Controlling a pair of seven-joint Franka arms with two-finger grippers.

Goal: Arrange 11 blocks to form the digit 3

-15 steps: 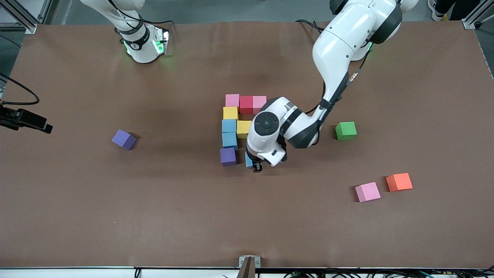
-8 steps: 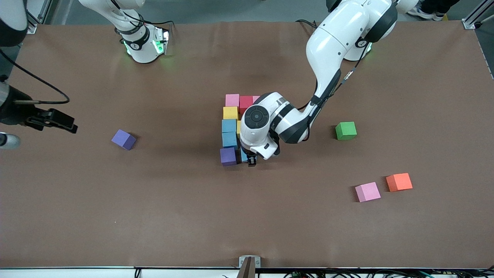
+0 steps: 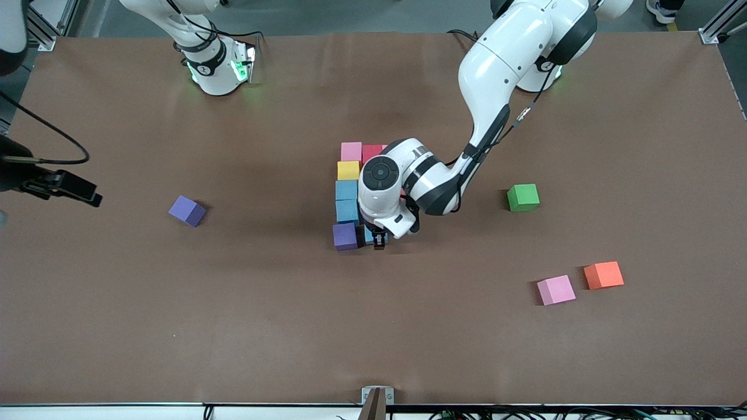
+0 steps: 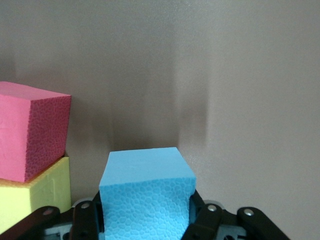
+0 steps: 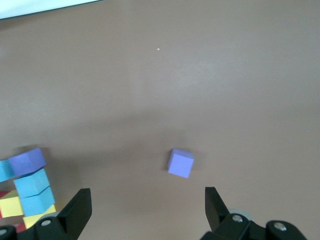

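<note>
Two loose cubes sit nearest the front camera, toward the left arm's end of the table: a pink block (image 3: 556, 290) and, just beside it, the orange cube (image 3: 603, 275), which I take to be no part of the figure. Farther up lies the green block (image 3: 523, 197), and well apart toward the right arm's end a lone purple block (image 3: 187, 210).

My left gripper (image 3: 378, 240) is clamped on a light blue block (image 4: 146, 197), low at the bottom bar of the digit 3 (image 3: 349, 192), right beside the purple corner block (image 3: 345, 236). Left wrist view shows the fingers pressed on both sides of the cube, with a yellow block (image 4: 30, 195) and a red block (image 4: 31, 129) of the figure close by.

Step in hand, as I judge it: seating this blue cube as the middle of the bottom bar. Next move calls for a flush set-down against purple, release, then a straight lift without nudging neighbours.

Right gripper (image 5: 145, 210) waits over bare table at its own end, jaws spread wide, holding nothing
</note>
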